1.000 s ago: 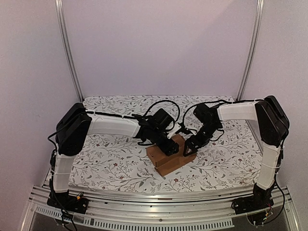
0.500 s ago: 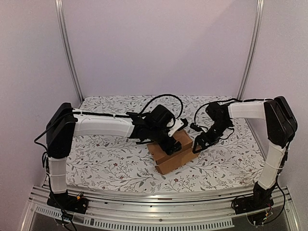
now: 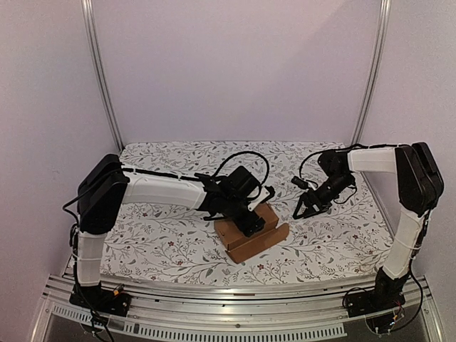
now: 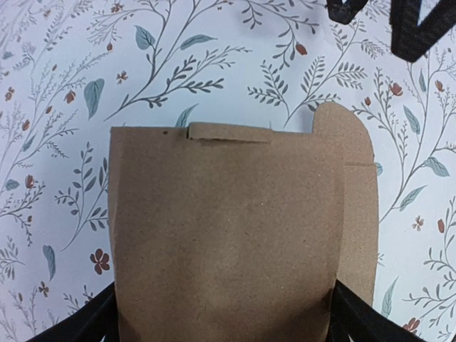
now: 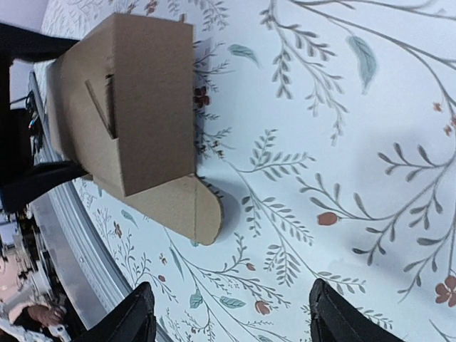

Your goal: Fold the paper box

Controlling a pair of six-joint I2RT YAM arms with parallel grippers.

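Observation:
The paper box (image 3: 251, 241) is a small brown cardboard box, folded up and lying on the floral cloth in the middle of the table. One flap with a rounded tab (image 5: 194, 208) sticks out flat from its front long side. My left gripper (image 3: 251, 222) is down on the box with its jaws open wide. Its fingers (image 4: 84, 326) sit just outside the two long sides of the box top (image 4: 224, 235). My right gripper (image 3: 305, 209) hovers open to the right of the box (image 5: 135, 92), well apart from it. Only cloth shows between its fingertips (image 5: 139, 317).
A floral tablecloth (image 3: 164, 235) covers the table. A metal rail (image 3: 235, 310) runs along the near edge, and two metal uprights (image 3: 100, 71) stand at the back corners against pale walls. The right gripper's black fingers (image 4: 417, 28) show at the top of the left wrist view.
My right gripper has drawn back from the box's right end toward the right. The left gripper and the box slid a little right, then back. The front flap now lies flat.

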